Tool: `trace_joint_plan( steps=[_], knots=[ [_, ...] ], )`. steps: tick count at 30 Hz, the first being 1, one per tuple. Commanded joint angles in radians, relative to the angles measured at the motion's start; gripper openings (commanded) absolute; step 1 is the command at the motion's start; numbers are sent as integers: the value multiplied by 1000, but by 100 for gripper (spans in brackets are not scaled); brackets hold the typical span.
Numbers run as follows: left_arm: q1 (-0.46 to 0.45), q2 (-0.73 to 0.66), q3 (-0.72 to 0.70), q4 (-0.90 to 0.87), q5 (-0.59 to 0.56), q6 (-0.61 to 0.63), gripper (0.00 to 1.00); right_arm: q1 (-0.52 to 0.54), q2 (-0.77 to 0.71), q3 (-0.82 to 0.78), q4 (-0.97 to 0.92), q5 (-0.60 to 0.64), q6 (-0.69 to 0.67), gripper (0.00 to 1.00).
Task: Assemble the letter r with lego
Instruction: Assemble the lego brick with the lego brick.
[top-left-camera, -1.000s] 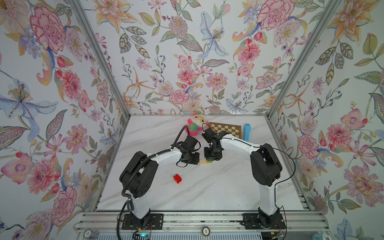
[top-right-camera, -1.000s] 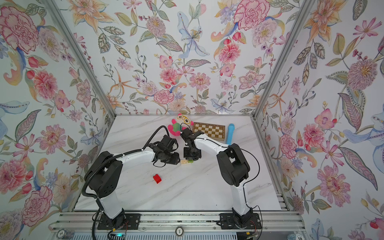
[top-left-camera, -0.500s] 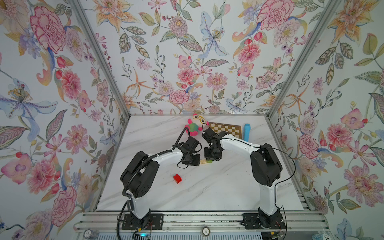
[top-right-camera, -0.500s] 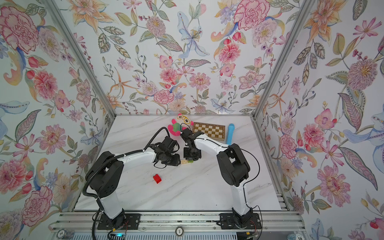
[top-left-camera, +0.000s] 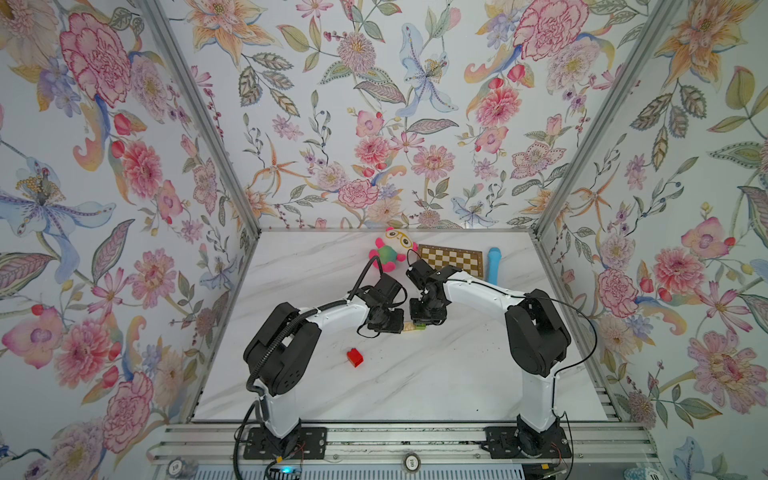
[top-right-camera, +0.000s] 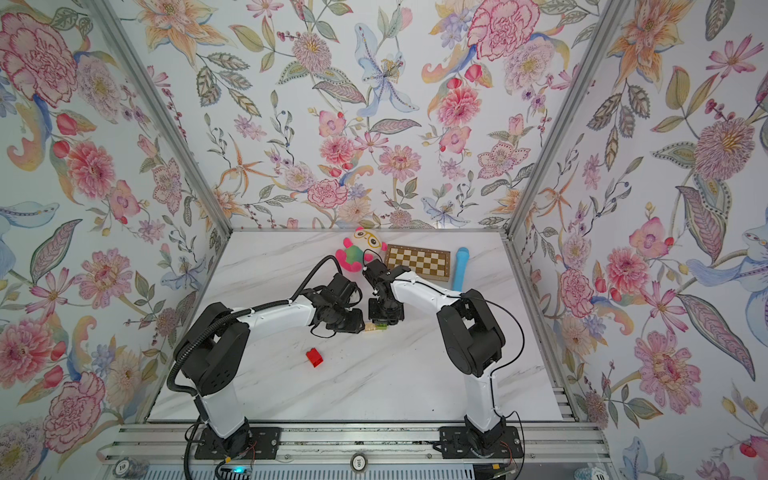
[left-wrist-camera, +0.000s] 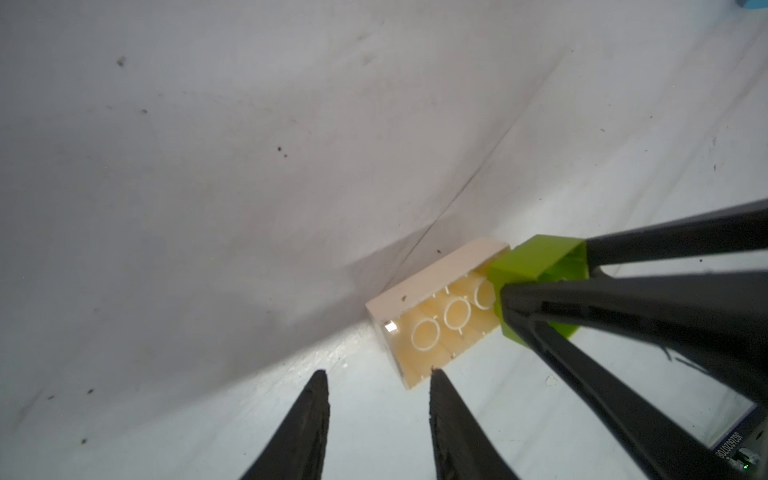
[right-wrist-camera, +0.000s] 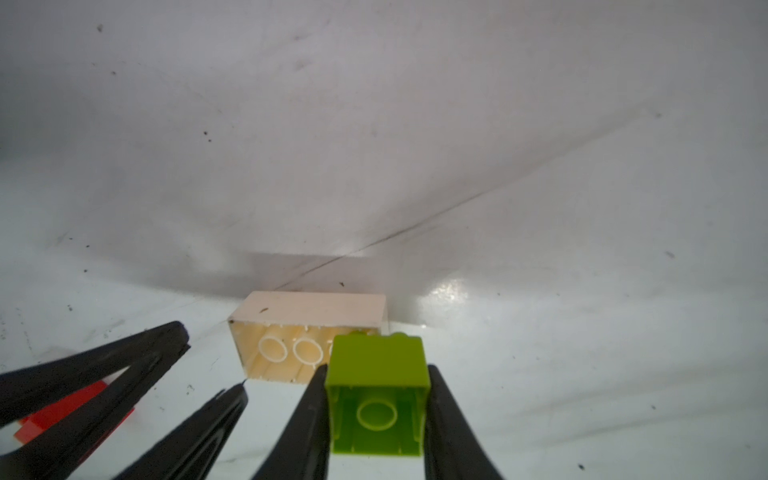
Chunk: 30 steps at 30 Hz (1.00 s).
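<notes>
1. Near mid-table in both top views, the left gripper (top-left-camera: 388, 322) (top-right-camera: 347, 322), edging closer than a second ago, and the right gripper (top-left-camera: 426, 316) (top-right-camera: 386, 316) are meeting at the cream brick (top-left-camera: 409, 327) (top-right-camera: 369, 328); the red brick (top-left-camera: 354, 357) (top-right-camera: 314, 357) is lying apart, unmoved.
2. Left wrist: the left gripper (left-wrist-camera: 376, 378) is gaping narrowly, empty; the cream brick (left-wrist-camera: 428, 282) is lying sideways, hollow underside showing, long axis running toward the lime green brick (left-wrist-camera: 536, 257).
3. Right wrist: the right gripper (right-wrist-camera: 376, 370) is clamping the lime green brick (right-wrist-camera: 378, 361), studs pointing at the cream brick's (right-wrist-camera: 307, 309) underside.
</notes>
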Motion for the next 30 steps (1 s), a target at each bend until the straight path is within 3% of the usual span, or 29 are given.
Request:
trace_joint_plan(
  steps=[1, 16, 30],
  knots=[
    [-19, -12, 1, -40, -14, -14, 43, 10, -28, -24, -32, -9, 7, 31],
    [-45, -26, -53, -3, -55, -76, 42, -1, -61, -36, -35, -17, -24, 32],
    [-47, -26, -14, 0, -52, -83, 42, -22, -79, -50, -35, -32, -55, 32]
  ],
)
